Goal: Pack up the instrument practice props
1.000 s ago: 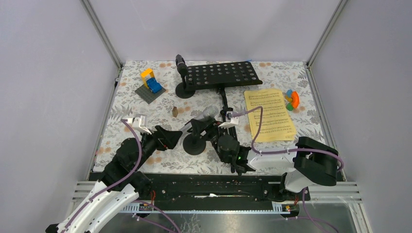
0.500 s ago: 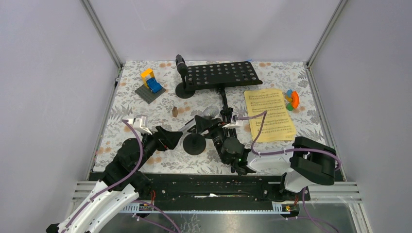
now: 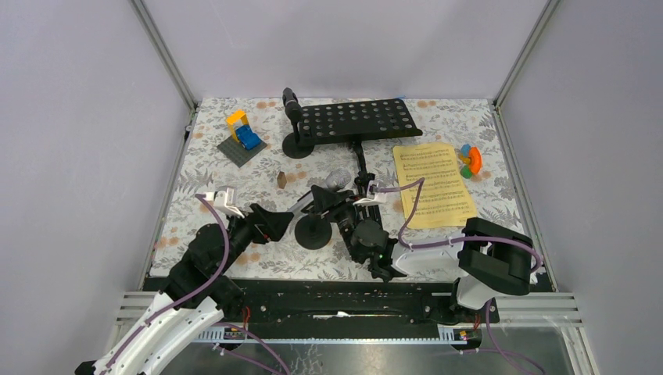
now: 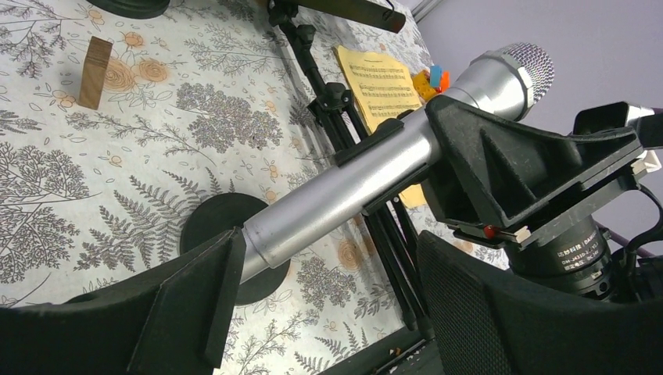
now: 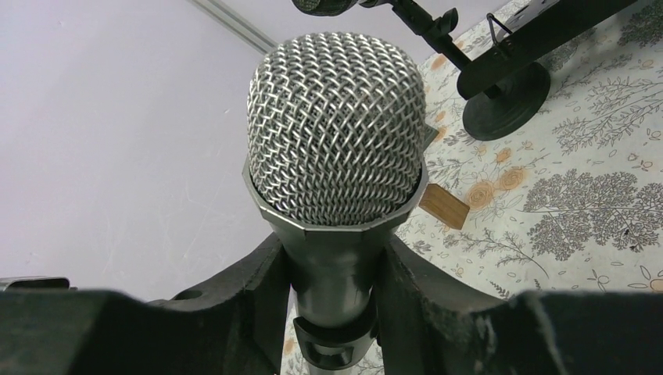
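Right hand [image 5: 336,269] gripping silver microphone [image 5: 336,133] — tripod legs [image 4: 338,101] just beside, left hand [image 4: 328,305] agape

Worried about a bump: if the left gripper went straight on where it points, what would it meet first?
Most likely the butt end of the silver microphone, which shows just ahead between the left gripper's open fingers. The black disc base lies beyond it, though depth is unclear.

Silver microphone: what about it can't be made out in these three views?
- Top external: most of the silver microphone handle and any holder under it, covered by the right gripper.
- Left wrist: its tail end, behind a left gripper finger; contact with the black disc base unclear.
- Right wrist: the handle's lower end, cut off by the right gripper's fingers and the frame edge.
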